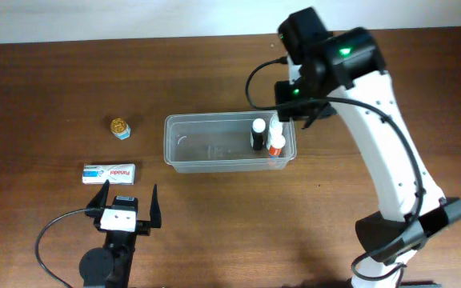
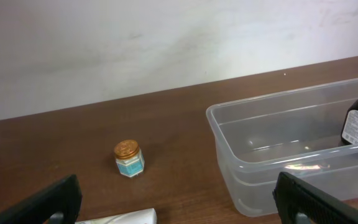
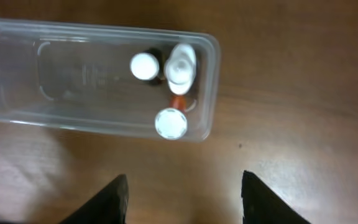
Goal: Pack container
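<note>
Brown wood table (image 1: 214, 232), white wall (image 2: 135, 43) behind; container (image 3: 61, 81) lies beyond the right gripper's (image 3: 184, 199) spread, empty fingers; left gripper (image 1: 130, 190) likewise released.

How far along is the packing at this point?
Done: three bottles stand in the container, at its right end. In hand: nothing; the right gripper above it and the left gripper are open, empty. Left: the gold-lidded jar and the flat box on the table.
</note>
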